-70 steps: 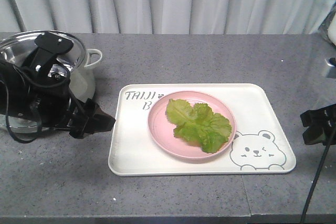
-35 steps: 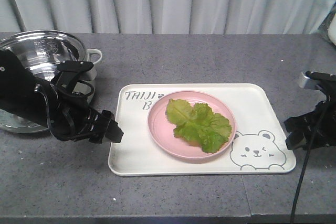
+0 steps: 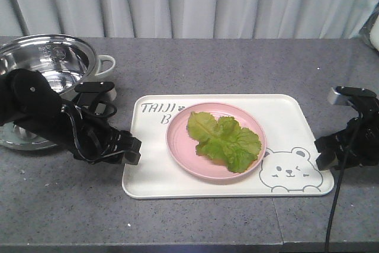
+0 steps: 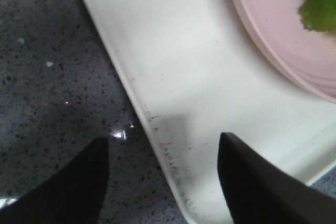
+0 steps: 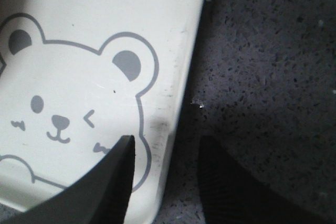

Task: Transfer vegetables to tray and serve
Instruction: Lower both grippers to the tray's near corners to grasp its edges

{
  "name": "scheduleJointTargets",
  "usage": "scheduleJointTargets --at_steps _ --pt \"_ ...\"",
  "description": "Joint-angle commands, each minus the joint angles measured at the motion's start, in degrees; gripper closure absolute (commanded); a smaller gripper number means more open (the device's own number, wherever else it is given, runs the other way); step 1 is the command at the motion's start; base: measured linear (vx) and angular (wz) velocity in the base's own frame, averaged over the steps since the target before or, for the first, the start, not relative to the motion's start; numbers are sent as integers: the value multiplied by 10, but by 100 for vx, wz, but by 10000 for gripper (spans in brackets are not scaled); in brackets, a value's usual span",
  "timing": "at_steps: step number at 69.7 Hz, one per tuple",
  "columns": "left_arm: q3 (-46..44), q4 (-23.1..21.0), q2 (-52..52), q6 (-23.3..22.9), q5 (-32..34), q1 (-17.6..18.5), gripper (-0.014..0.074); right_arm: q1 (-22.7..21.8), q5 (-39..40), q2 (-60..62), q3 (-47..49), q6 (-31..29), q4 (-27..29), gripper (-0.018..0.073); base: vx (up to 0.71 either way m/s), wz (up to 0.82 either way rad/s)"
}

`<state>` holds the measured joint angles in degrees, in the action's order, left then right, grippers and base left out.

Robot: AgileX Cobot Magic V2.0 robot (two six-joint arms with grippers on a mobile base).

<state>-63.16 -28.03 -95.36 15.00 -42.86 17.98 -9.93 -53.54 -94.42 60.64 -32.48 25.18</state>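
The vegetables [image 3: 225,137], bright green lettuce leaves, lie on a round pink plate [image 3: 177,141] that stands on the cream tray [image 3: 148,173]. My left gripper [image 3: 132,150] is low at the tray's left edge. In the left wrist view it [image 4: 164,142] is open, with the tray's rim [image 4: 157,129] running between its fingers; the plate [image 4: 273,40] and a leaf tip [image 4: 317,3] show at upper right. My right gripper [image 3: 324,159] sits at the tray's right edge. The right wrist view shows it [image 5: 168,142] open astride the rim [image 5: 178,93] beside the bear drawing.
A steel pot [image 3: 41,63] with a white handle stands at the back left, just behind my left arm. The grey speckled counter [image 3: 207,63] runs back to a pale curtain. Its front edge lies close below the tray.
My left gripper has come down to the tray's left edge. My right gripper has moved in from the right and now straddles the tray's right edge.
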Motion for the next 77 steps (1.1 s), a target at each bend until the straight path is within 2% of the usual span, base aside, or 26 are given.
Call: scheduleJointTargets --at_steps 1,25,40,68,77 --pt "-17 -19 11 -17 25 1 168 -4 15 14 14 -12 15 276 0 0" --pt "-17 -20 -4 -28 30 1 168 -4 17 -7 14 -59 68 276 0 0" --pt "-17 -49 -6 -28 19 1 168 -4 14 -14 14 -59 71 276 0 0" --pt "-17 -67 -32 -25 -4 1 168 -4 3 -16 14 -64 72 276 0 0" --pt "-17 -67 -32 -22 -3 1 201 -4 1 -16 14 -64 72 289 0 0"
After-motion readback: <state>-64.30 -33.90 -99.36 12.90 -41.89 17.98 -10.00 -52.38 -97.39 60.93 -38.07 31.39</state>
